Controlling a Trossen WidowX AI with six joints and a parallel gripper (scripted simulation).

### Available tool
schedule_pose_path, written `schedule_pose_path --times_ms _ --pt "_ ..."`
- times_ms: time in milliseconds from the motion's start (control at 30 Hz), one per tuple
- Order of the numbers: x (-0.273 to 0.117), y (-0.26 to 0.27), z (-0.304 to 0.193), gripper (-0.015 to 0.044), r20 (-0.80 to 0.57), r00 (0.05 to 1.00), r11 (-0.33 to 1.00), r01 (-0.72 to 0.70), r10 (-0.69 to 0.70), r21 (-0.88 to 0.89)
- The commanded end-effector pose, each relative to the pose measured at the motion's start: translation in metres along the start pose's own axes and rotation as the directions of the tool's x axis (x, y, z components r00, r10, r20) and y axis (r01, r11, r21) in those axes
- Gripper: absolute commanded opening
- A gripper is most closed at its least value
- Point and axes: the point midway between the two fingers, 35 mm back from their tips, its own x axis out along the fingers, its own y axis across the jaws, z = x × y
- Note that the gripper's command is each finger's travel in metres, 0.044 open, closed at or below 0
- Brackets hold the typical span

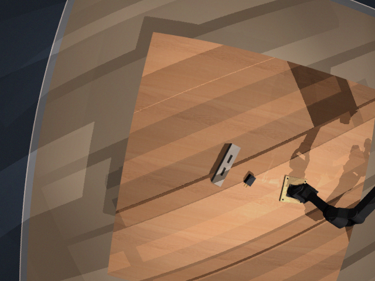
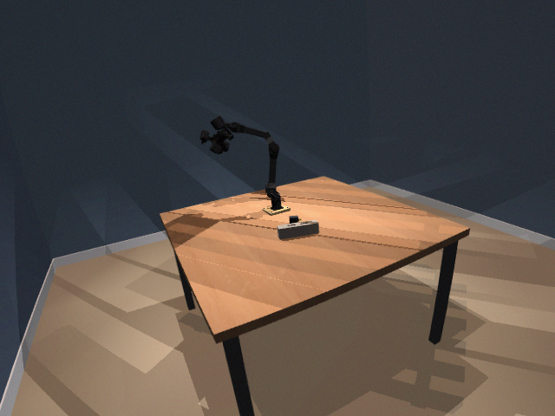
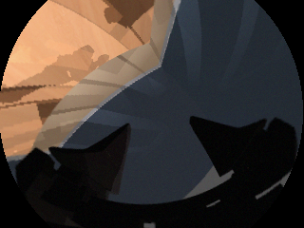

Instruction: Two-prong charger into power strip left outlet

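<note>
The black charger point(image 1: 250, 179) point(image 2: 293, 219) lies on the table beside the power strip, on the side toward the arm's base. Its two brass prongs point(image 1: 245, 185) point toward the lower left in the top view, not at the strip. The pale grey power strip point(image 1: 226, 165) point(image 2: 297, 230) lies on the table with two dark outlets in its top face, and both are uncovered. My gripper point(image 3: 161, 123) is open, with nothing between its wide-set fingers. It is raised high, well away from the charger and strip. Neither object shows in the wrist view.
The arm's pale yellow base plate point(image 1: 283, 193) point(image 2: 269, 211) is fixed to the wooden table point(image 1: 181, 120) point(image 2: 277, 273), a short way from the charger. The arm arches up from it, out past the table's edge. Shadows of the arm fall across the table.
</note>
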Motion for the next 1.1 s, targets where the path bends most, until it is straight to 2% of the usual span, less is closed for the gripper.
schedule_pose_path --times_ms 0,33,500,1067 --pt "0.000 0.000 0.001 0.0426 0.002 1.000 1.000 0.001 -0.001 0.000" --pt "0.000 -0.001 0.003 0.0440 0.008 1.000 1.000 0.004 -0.004 0.000" --pt "-0.017 -0.023 0.073 0.0440 0.190 0.978 0.996 0.087 -0.083 -0.014" --pt "-0.055 -0.036 0.160 0.0440 0.415 0.900 0.984 0.172 -0.135 -0.053"
